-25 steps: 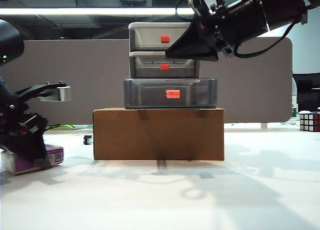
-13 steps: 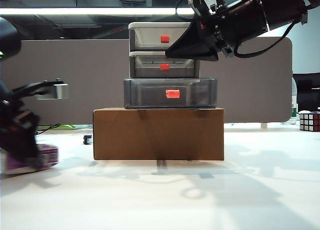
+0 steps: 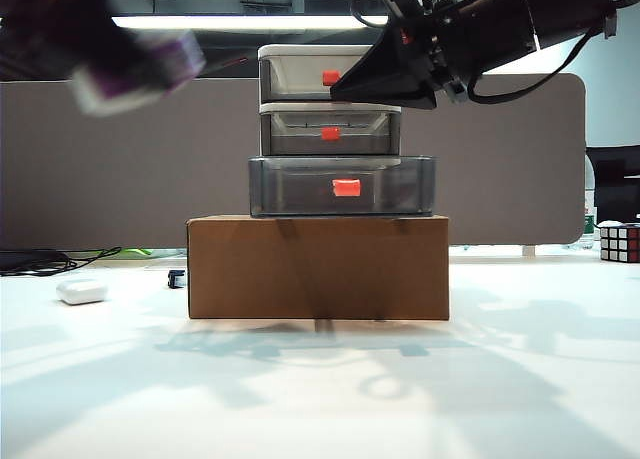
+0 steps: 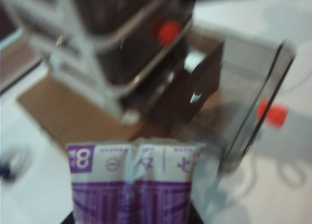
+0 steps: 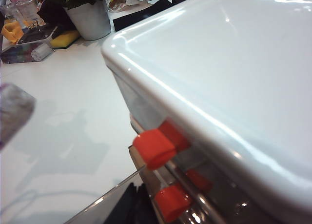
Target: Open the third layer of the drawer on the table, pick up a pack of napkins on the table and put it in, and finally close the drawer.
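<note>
A: What's nearest on the wide white table [image 3: 320, 399]?

B: The brown cardboard box, then a small white rounded case [image 3: 81, 292]. On the box stands the drawer [image 3: 335, 129], a three-tier unit with a light grey frame and smoky trays. The third layer [image 3: 342, 186], lowest tray with a red-orange handle, stands pulled out.

A: And the napkins?

B: The soft purple-and-white pack of napkins [image 4: 132, 181] is clamped in the left gripper [image 3: 95, 44], high in the air to the upper left of the unit, streaked with blur. The right gripper [image 3: 385, 79] sits at the unit's top tier; its jaws are fully shut.

A: How to place it well?

B: I'd bring the pack over the open tray behind its front wall, level it, lower it inside, then let go. Dropping from height risks catching the rim.

A: Anything unclear?

B: The left fingers are hidden behind the pack, and blur smears the tray's edges. A Rubik's cube [image 3: 619, 243] sits far right, cut off.
</note>
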